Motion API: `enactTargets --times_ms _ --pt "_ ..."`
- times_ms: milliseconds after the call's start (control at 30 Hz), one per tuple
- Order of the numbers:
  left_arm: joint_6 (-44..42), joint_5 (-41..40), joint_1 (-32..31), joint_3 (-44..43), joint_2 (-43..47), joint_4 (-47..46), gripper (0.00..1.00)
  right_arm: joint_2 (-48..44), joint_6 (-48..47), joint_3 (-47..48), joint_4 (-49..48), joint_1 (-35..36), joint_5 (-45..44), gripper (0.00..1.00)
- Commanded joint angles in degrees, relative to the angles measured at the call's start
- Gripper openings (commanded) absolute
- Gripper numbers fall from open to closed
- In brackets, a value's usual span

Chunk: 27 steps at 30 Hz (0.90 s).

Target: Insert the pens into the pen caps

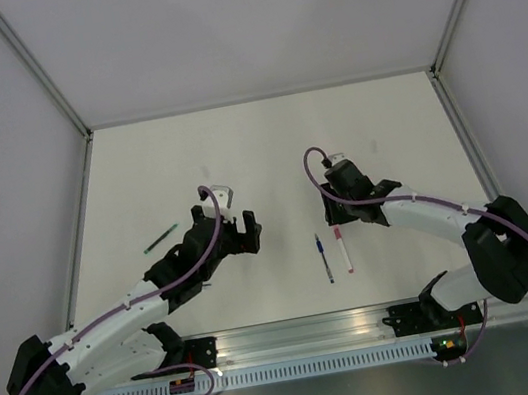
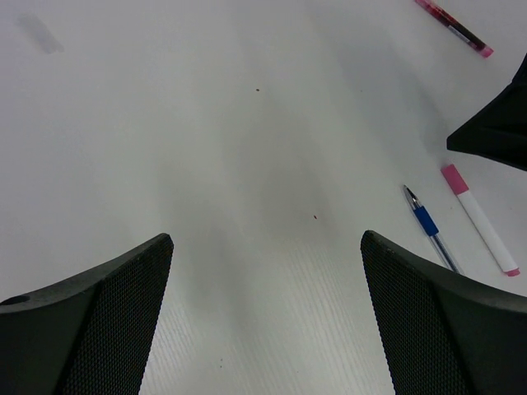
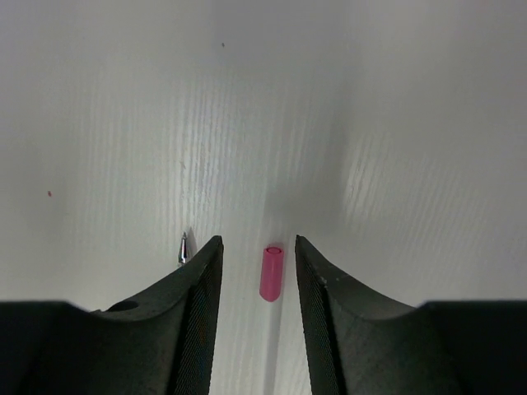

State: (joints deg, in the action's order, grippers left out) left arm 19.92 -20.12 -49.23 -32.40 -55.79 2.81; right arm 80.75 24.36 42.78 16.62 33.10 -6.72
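from the top external view, the right gripper (image 1: 331,212) is hanging low over the table (image 1: 266,146), just beyond the far ends of the blue pen (image 1: 324,256) and the white pen (image 1: 343,250), which are lying side by side with their long axes running near to far. a pink cap is showing here, at the far end of the white pen. the left gripper (image 1: 246,231) is sitting further left, with the green pen (image 1: 162,239) lying well apart on its outer side. from the left wrist view, the left gripper (image 2: 265,239) is standing wide open with only bare table between its fingers. the blue pen (image 2: 430,226) and the white pen (image 2: 482,220) are lying off to its right, outside the jaws, and a red pen (image 2: 453,27) is lying further off at the top right. from the right wrist view, the right gripper (image 3: 258,243) is standing partly open and straddling a pink cap (image 3: 272,272). the cap is lying flat between the fingers, touching neither, slightly closer to the right-hand finger in this view. its long axis is running parallel to the finger faces, so a closing move would press across its narrow width. a pen tip (image 3: 183,248) is showing just outside the other finger; which pen it belongs to cannot be told. judging from this, the right arm is the nearer one for the cap, and the grasp is not yet made.
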Motion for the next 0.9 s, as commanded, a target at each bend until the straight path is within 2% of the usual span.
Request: enactTargets --times_ms 0,100,167,300,433,500,667,800,867 --pt "0.2 -2.56 0.1 0.94 2.0 -1.84 1.0 -1.03 -1.68 6.08 2.36 -0.32 -2.33 0.47" --pt "0.38 -2.73 0.1 1.03 2.09 -1.58 1.0 -2.61 -3.7 8.19 4.64 -0.49 -1.11 0.46" --pt "1.52 -3.96 0.01 0.5 1.91 -0.79 0.99 -5.06 -4.49 7.32 4.74 -0.49 2.75 0.45" --pt "8.97 -7.13 2.9 -2.65 -0.27 6.91 0.98 -9.46 -3.36 0.57 0.01 -0.23 10.49 0.4" --pt "13.82 -6.95 8.35 -7.75 -1.78 13.17 0.96 -11.41 -2.83 -3.58 -2.65 0.91 10.68 0.39" --pt "14.35 -6.6 8.98 -8.2 -1.43 14.06 0.96 -10.27 -3.0 -3.24 -1.51 2.66 9.63 0.38" --pt "13.74 -1.69 9.42 -8.64 -0.11 15.03 0.98 -9.65 -2.04 -2.62 0.08 8.81 5.24 0.38" --pt "18.74 5.34 15.73 -6.19 -0.11 16.87 0.98 -9.39 -0.63 -4.28 -0.01 11.37 2.42 0.38" --pt "23.13 9.82 22.14 -4.25 0.68 18.8 0.98 -8.77 -0.37 -4.73 0.51 11.63 1.01 0.38"
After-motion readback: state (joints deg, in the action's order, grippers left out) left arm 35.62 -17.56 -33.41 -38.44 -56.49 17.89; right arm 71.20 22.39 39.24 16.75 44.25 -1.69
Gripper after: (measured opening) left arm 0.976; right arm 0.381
